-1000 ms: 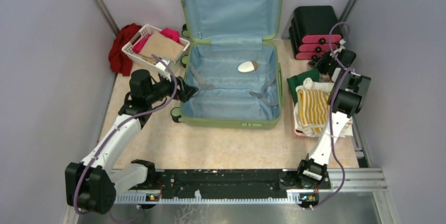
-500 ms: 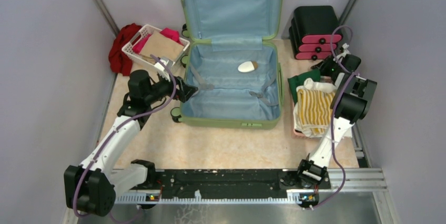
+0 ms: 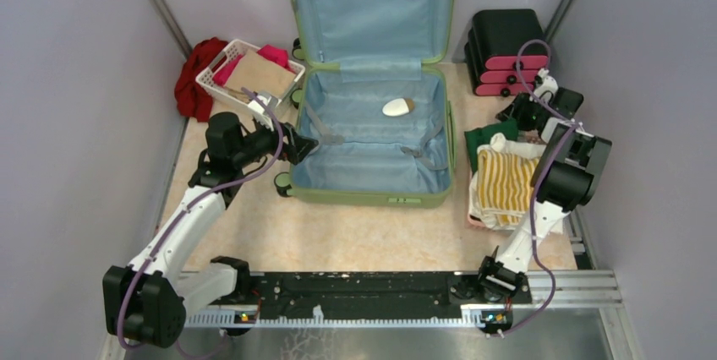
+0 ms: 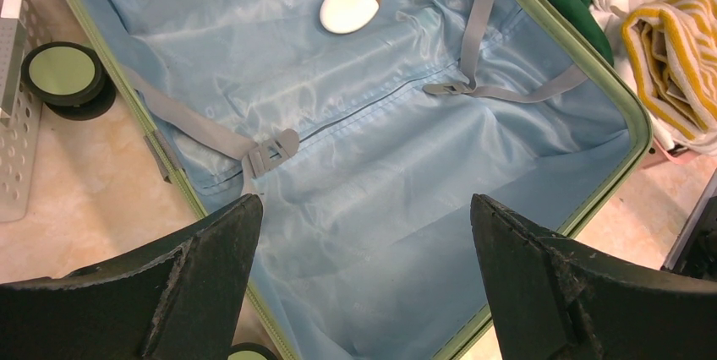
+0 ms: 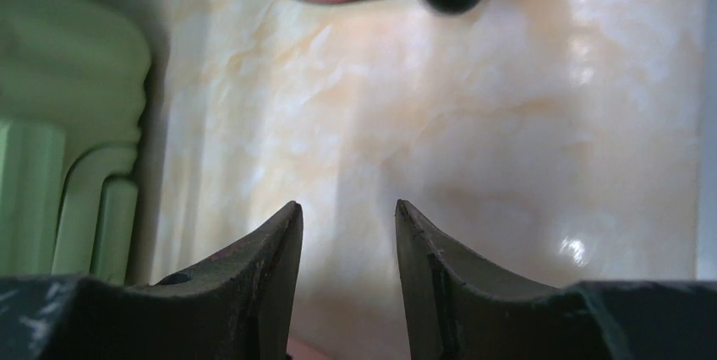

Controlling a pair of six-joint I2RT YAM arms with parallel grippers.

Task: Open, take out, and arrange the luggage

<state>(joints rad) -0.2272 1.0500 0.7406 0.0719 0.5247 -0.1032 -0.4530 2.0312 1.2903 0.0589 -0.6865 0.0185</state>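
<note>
Left gripper (image 3: pixel 303 145), jaws wide apart, at open suitcase's (image 3: pixel 372 198) nine o'clock rim; white oval (image 3: pixel 396 107) inside lies at its two o'clock. Right gripper (image 5: pixel 347 204) farther off, narrowly apart, empty.

- Plain pale lilac-grey walls (image 3: pixel 76 81) close in the left, right and far sides.
- Slim grey metal posts (image 3: pixel 156 1) rise at both far corners.
- Glossy beige marbled tabletop (image 3: pixel 355 237) carries a soft glare.
- Black slotted rail (image 3: pixel 363 288) lines the near edge, with a brushed steel plate (image 3: pixel 380 339) below it.
- Black drawer box with pink fronts (image 3: pixel 505 35) stands far right.
</note>
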